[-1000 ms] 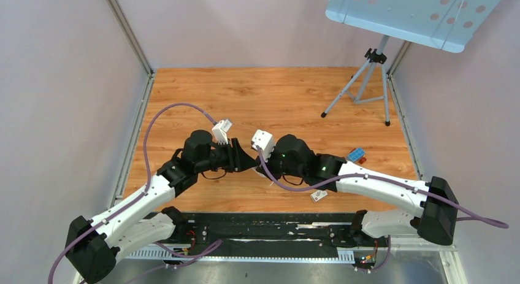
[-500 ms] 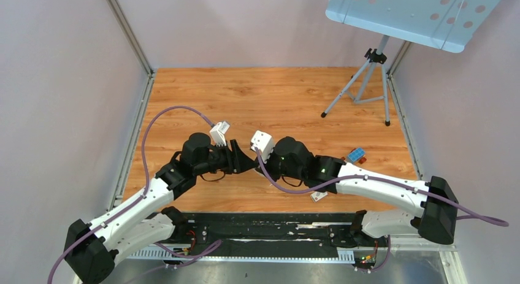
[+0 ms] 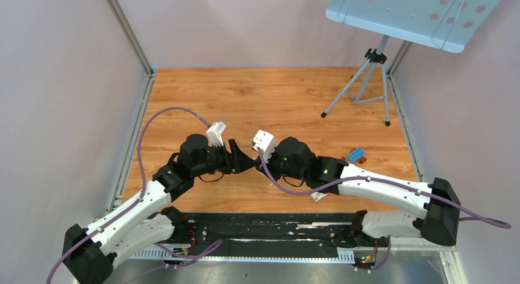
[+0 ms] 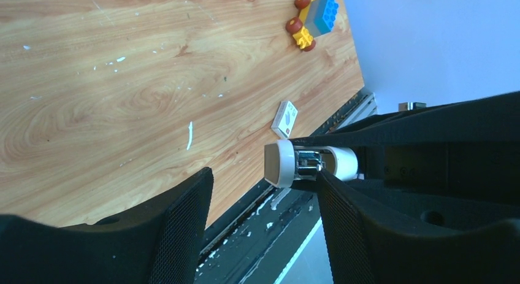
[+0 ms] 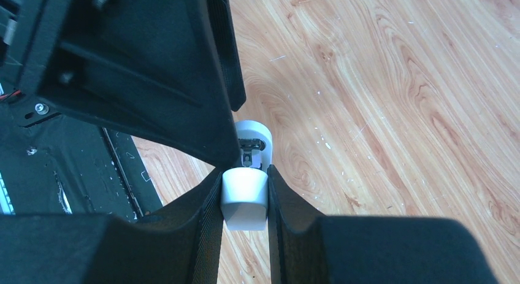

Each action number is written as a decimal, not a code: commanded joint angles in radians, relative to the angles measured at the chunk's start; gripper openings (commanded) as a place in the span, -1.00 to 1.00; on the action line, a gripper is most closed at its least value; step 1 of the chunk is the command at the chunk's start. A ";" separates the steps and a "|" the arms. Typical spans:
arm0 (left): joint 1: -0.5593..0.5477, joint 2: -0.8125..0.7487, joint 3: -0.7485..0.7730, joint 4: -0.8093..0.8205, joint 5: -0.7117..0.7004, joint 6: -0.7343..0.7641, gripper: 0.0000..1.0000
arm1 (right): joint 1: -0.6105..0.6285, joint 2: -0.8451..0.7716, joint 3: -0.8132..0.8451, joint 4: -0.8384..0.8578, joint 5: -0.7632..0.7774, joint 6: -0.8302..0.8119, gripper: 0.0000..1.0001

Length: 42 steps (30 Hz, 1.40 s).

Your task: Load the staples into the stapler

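The stapler (image 5: pixel 244 197) is a small white body with a metal inner channel (image 5: pixel 249 150) showing at its far end. My right gripper (image 5: pixel 244 176) is shut on its white body and holds it above the wooden floor. In the left wrist view the stapler (image 4: pixel 281 164) juts out from the right gripper. My left gripper (image 4: pixel 263 175) is open wide around it, and its right finger (image 4: pixel 343 210) tip touches the metal channel. In the top view the two grippers meet near the table middle, the left gripper (image 3: pixel 244 161) pointing right. No staples show in any view.
A small white box with a red mark (image 3: pixel 318 195) lies near the front edge and also shows in the left wrist view (image 4: pixel 285 119). A blue toy car (image 3: pixel 355 154) sits to the right. A tripod (image 3: pixel 362 88) stands at the back right. A black rail (image 3: pixel 263 226) runs along the near edge.
My left arm has hardly moved, but its gripper has opened wider, still at the stapler. The right arm and the stapler have hardly moved.
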 commanded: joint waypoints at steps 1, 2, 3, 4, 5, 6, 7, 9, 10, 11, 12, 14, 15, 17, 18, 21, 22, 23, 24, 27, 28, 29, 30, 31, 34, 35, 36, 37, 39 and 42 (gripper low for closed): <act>-0.008 -0.055 0.017 -0.004 -0.027 -0.007 0.32 | 0.013 -0.035 -0.018 0.032 0.034 -0.011 -0.86; -0.008 -0.063 0.019 -0.002 -0.028 -0.008 0.32 | 0.013 -0.037 -0.018 0.032 0.035 -0.013 -0.86; -0.007 -0.067 0.020 0.001 -0.026 -0.009 0.33 | 0.012 -0.038 -0.018 0.032 0.035 -0.014 -0.87; -0.008 -0.070 0.021 0.004 -0.023 -0.010 0.39 | 0.013 -0.038 -0.019 0.031 0.036 -0.015 -0.87; -0.007 -0.071 0.022 0.011 -0.015 -0.008 0.43 | 0.013 -0.037 -0.019 0.029 0.036 -0.015 -0.87; -0.007 -0.068 0.023 0.016 -0.009 -0.006 0.43 | 0.012 -0.037 -0.017 0.026 0.036 -0.015 -0.87; -0.008 -0.065 0.024 0.015 -0.007 -0.002 0.39 | 0.013 -0.038 -0.017 0.026 0.034 -0.014 -0.87; -0.008 -0.047 0.030 0.005 -0.009 0.011 0.21 | 0.012 -0.042 -0.017 0.031 0.028 -0.010 -0.86; -0.007 -0.037 0.031 0.001 -0.008 0.016 0.14 | 0.012 -0.044 -0.017 0.033 0.024 -0.009 -0.87; -0.008 -0.027 0.031 0.004 -0.002 0.019 0.11 | 0.013 -0.046 -0.017 0.035 0.020 -0.009 -0.87; -0.008 -0.018 0.030 0.009 0.005 0.021 0.09 | 0.013 -0.046 -0.016 0.036 0.017 -0.007 -0.87; -0.008 -0.003 0.028 0.026 0.021 0.022 0.06 | 0.013 -0.043 -0.013 0.038 0.011 -0.007 -0.86; -0.008 0.003 0.028 0.031 0.023 0.025 0.03 | 0.014 -0.042 -0.011 0.038 0.009 -0.007 -0.86; -0.008 0.015 0.028 0.037 0.019 0.034 -0.05 | 0.014 -0.038 -0.011 0.041 0.005 -0.008 -0.87; -0.008 0.019 0.028 0.039 0.017 0.038 -0.09 | 0.014 -0.035 -0.011 0.045 0.004 -0.007 -0.87; -0.007 0.029 0.024 0.051 0.021 0.041 -0.17 | 0.015 -0.020 -0.006 0.052 0.004 -0.008 -0.87; -0.008 0.030 0.022 0.060 0.023 0.039 -0.18 | 0.015 -0.011 -0.003 0.052 0.004 -0.008 -0.87; -0.008 0.030 0.018 0.068 0.023 0.035 -0.19 | 0.013 -0.005 -0.001 0.053 -0.022 -0.008 -0.86; -0.007 0.029 0.013 0.080 0.025 0.029 -0.19 | 0.014 0.001 0.001 0.055 -0.032 -0.009 -0.87; -0.008 0.029 0.001 0.105 0.028 0.024 -0.22 | 0.015 0.012 0.000 0.062 -0.044 -0.009 -0.86; -0.008 0.027 -0.002 0.109 0.026 0.025 -0.24 | 0.014 0.016 -0.002 0.065 -0.048 -0.007 -0.87; -0.008 0.026 -0.004 0.112 0.022 0.026 -0.25 | 0.014 0.018 -0.003 0.068 -0.054 -0.008 -0.87; -0.009 0.025 -0.009 0.118 0.021 0.026 -0.26 | 0.014 0.020 -0.005 0.072 -0.062 -0.008 -0.87; -0.008 0.021 -0.014 0.120 0.018 0.026 -0.29 | 0.015 0.020 -0.007 0.074 -0.072 -0.010 -0.87; -0.009 0.008 -0.034 0.185 0.007 0.017 -0.49 | 0.014 0.026 -0.014 0.079 -0.098 -0.010 -0.87; -0.009 0.003 -0.041 0.195 0.003 0.015 -0.58 | 0.014 0.028 -0.016 0.079 -0.100 -0.010 -0.86; -0.008 -0.002 -0.042 0.202 -0.003 0.015 -0.69 | 0.014 0.029 -0.019 0.080 -0.100 -0.009 -0.86; -0.008 -0.007 -0.044 0.205 -0.007 0.020 -0.82 | 0.015 0.029 -0.020 0.080 -0.098 -0.008 -0.84; -0.008 -0.018 -0.047 0.204 -0.017 0.034 -1.00 | 0.014 0.032 -0.014 0.072 -0.107 -0.001 -0.73; -0.007 -0.029 -0.049 0.182 -0.049 0.077 -1.00 | 0.014 0.043 0.012 0.047 -0.104 0.031 -0.40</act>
